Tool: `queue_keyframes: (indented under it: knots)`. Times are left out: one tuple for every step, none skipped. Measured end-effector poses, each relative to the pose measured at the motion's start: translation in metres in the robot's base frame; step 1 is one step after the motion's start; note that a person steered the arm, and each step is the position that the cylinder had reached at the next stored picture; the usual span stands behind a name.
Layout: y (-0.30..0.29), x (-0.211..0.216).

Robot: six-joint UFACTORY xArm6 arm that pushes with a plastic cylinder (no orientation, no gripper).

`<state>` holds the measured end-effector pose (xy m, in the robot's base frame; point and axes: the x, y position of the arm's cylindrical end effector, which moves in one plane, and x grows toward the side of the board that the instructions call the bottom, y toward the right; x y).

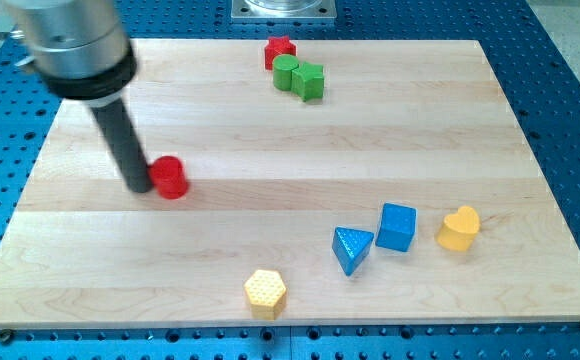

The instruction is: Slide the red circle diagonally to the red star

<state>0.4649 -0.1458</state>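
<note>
The red circle (pixel 170 177) sits on the wooden board (pixel 270 130) at the view's left, about mid-height. My tip (pixel 138 188) stands right against its left side, touching or nearly touching it. The red star (pixel 279 50) lies at the view's top, a little left of centre, near the board's far edge. It is up and to the right of the red circle, well apart from it.
A green circle (pixel 287 71) and a green block (pixel 309 81) crowd just below and right of the red star. A blue triangle (pixel 352 248), a blue cube (pixel 397 226) and a yellow heart (pixel 459 228) lie at lower right. A yellow hexagon (pixel 265 292) is near the bottom edge.
</note>
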Motion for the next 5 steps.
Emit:
queue_keyframes:
  knots:
    - [0.015,0.045]
    - [0.066,-0.02]
    - [0.069,-0.103]
    - [0.077,-0.061]
    - [0.053,-0.087]
